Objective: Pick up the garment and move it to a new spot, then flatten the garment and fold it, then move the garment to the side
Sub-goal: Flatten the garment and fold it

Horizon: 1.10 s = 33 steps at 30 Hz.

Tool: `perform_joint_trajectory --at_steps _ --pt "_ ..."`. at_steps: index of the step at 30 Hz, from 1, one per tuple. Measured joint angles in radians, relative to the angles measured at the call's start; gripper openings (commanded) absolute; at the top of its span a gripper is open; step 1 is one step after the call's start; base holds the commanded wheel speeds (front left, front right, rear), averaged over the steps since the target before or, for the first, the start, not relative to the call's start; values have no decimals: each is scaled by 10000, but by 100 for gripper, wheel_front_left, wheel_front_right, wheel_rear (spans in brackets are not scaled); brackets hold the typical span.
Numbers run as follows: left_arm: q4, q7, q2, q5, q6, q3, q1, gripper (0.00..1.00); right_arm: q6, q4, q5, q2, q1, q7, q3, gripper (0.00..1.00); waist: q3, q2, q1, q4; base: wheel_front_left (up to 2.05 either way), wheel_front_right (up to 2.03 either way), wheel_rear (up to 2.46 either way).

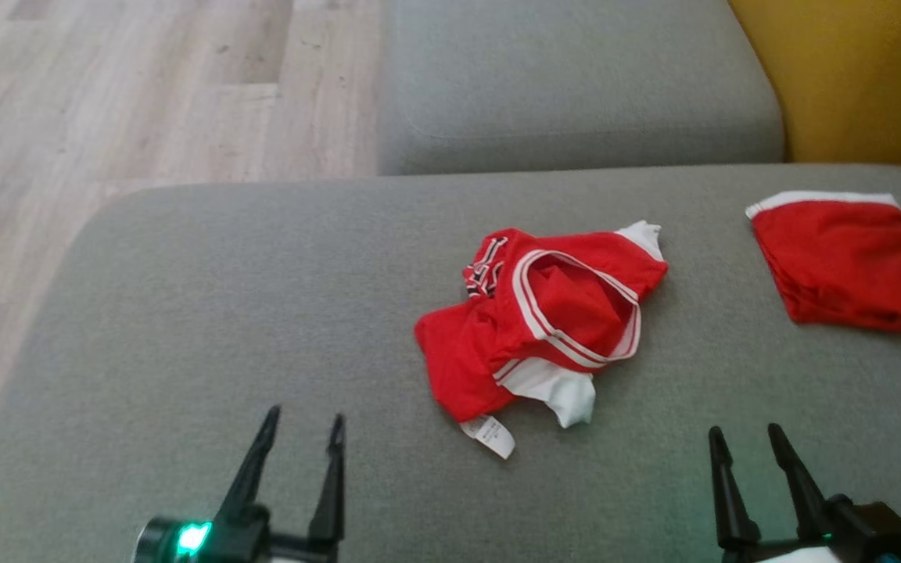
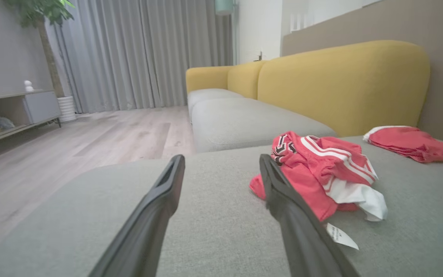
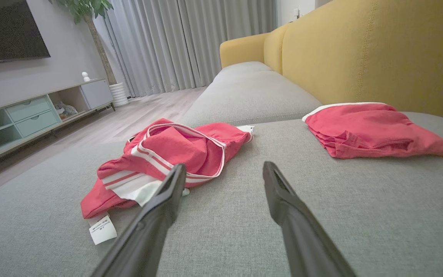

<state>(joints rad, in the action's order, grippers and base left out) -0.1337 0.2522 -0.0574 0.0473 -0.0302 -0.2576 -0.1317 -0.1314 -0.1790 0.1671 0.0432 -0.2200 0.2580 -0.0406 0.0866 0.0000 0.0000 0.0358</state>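
Head view: high, looking steeply down on the grey fabric sofa seat. Left and right wrist views: low, close over the same seat, facing along the sofa, the yellow backrest at the right. All share the crumpled red-and-white garment.

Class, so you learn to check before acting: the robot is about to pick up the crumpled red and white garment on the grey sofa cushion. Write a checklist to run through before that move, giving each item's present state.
1. Left gripper open, holding nothing: ok.
2. Right gripper open, holding nothing: ok.
3. Crumpled red and white fabric garment uncovered, ahead between the two grippers: ok.
4. Garment flat: not ok; it lies bunched, white label sticking out.
5. Bare grey sofa cushion to its left for a new spot: ok.
6. Folded red fabric garment apart from it, at the right: ok.
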Motion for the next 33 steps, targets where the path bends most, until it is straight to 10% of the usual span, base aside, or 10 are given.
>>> perform_joint_trajectory --at_steps 13,23,24,25,28,33 --pt "-3730 -144 52 -431 700 -2314 4366 100 0 67 -27 0 897 0 -598 100 -1415 0 4 -1434 0 0 0" --pt "-6084 -92 104 -1498 336 -3271 6626 100 0 138 -13 2 1401 0 -744 100 -2482 0 1 -2711 0 0 0" --pt "-6399 -31 102 -1522 288 -3273 6747 92 0 140 -10 2 1493 0 -732 100 -2656 0 3 -2922 0 0 0" --pt "-6399 -31 102 -1522 288 -3273 6747 51 0 140 -10 2 1493 0 -732 100 -2656 0 3 -2922 0 0 0" --pt "-6646 -25 100 -1503 194 -3273 6852 0 0 161 -10 2 1549 0 -727 100 -2829 -1 2 -3137 0 0 0" --pt "-5444 -2 94 -974 261 -3379 6848 0 0 151 -10 2 1548 0 -717 100 -2768 0 1 -3246 0 0 0"
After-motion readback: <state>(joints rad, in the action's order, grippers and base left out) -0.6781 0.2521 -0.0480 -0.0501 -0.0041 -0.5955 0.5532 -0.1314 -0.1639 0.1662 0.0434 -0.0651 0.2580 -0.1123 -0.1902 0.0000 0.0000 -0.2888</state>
